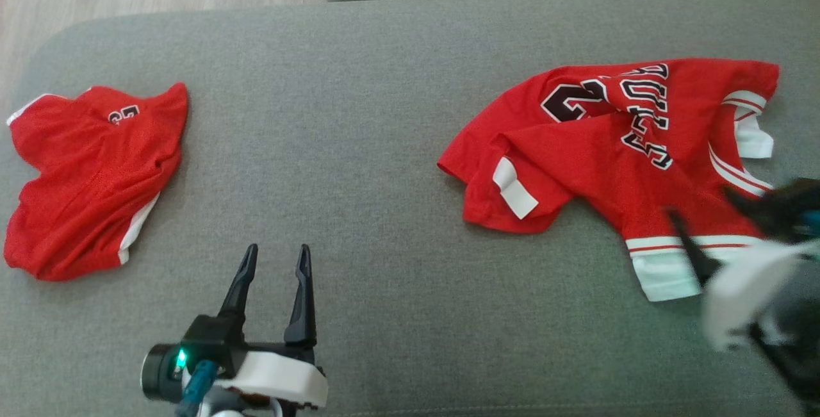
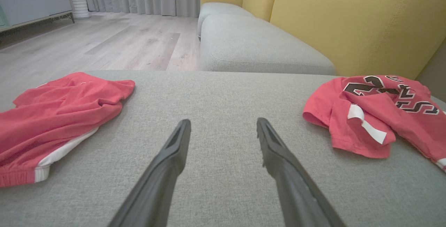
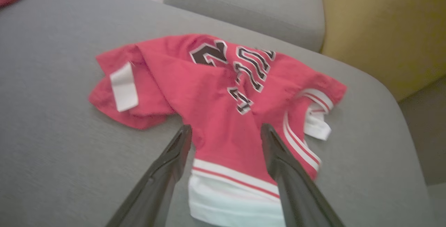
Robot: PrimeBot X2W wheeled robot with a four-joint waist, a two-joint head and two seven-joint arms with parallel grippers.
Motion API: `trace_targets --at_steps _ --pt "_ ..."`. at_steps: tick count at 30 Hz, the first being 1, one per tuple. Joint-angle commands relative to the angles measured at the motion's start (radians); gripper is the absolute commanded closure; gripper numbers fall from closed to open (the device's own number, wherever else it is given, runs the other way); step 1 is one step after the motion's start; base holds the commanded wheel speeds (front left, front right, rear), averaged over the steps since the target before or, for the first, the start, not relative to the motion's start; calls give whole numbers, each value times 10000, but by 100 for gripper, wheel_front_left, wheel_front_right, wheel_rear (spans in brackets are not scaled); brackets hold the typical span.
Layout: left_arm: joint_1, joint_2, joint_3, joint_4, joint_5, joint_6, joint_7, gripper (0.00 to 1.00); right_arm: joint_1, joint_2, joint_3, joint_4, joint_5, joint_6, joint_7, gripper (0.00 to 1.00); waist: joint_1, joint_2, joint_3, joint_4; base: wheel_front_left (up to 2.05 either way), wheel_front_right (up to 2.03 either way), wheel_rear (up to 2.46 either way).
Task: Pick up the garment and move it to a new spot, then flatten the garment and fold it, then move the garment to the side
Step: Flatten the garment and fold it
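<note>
A crumpled red jersey (image 1: 615, 148) with black-and-white lettering and white trim, the garment by my right arm, lies on the right of the grey sofa cushion (image 1: 359, 116). It also appears in the left wrist view, as the jersey (image 2: 369, 115) at the right. My right gripper (image 3: 226, 129) stands open, its fingers spread well above the jersey (image 3: 223, 115) near its white hem, holding nothing. In the head view the right gripper (image 1: 705, 212) is blurred at the jersey's lower right. My left gripper (image 1: 277, 250) is open and holds nothing over bare cushion; the left gripper (image 2: 223, 122) sits between both red garments.
A second red garment, shorts (image 1: 90, 180) with white side stripes, lies bunched at the cushion's left end. Another grey seat (image 2: 258, 45) and yellow backrests (image 2: 348, 17) stand behind. Wooden floor (image 2: 104, 42) lies beyond the far left edge.
</note>
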Motion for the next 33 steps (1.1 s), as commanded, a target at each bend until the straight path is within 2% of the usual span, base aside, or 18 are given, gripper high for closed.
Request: trace_targets --at_steps 1,7,12,20,29,30,31,32,33 --pt "-346 -51 321 -337 64 -27 -120 0 -545 30 537 -287 -85 65 -142 0 0 0 55 1 0 0 0" --pt "-630 -51 122 -310 31 -68 -120 0 -1773 772 2429 1183 -127 65 -415 0 0 0 322 248 0 0 0" --pt "-937 -51 -88 -269 -71 -37 -120 0 -3085 1462 3223 2896 69 65 -306 0 0 0 566 639 0 0 0" --pt "-1179 -51 -530 -299 -432 243 -120 0 -4547 1966 3196 5037 -267 65 -106 0 0 0 833 1249 0 0 0" --pt "-1210 -51 -556 -268 -482 329 -120 0 -4918 2391 3541 6032 159 65 91 0 0 0 889 1415 0 0 0" --pt "-1225 -51 -545 -260 -482 330 -120 0 -4946 2439 3565 6120 187 65 87 11 0 0 891 1411 0 0 0" --pt "-1242 -51 -538 -254 -481 333 -120 0 -4976 2504 3596 6188 265 65 64 96 0 0 891 1405 0 0 0" --pt "-1258 -51 -534 -250 -478 337 -120 0 -5001 2557 3655 6244 369 65 69 100 0 0 885 1400 0 0 0" --pt "-1266 -51 -530 -244 -475 340 -120 0 -5032 2607 3737 6241 504 65 31 100 0 0 874 1392 0 0 0"
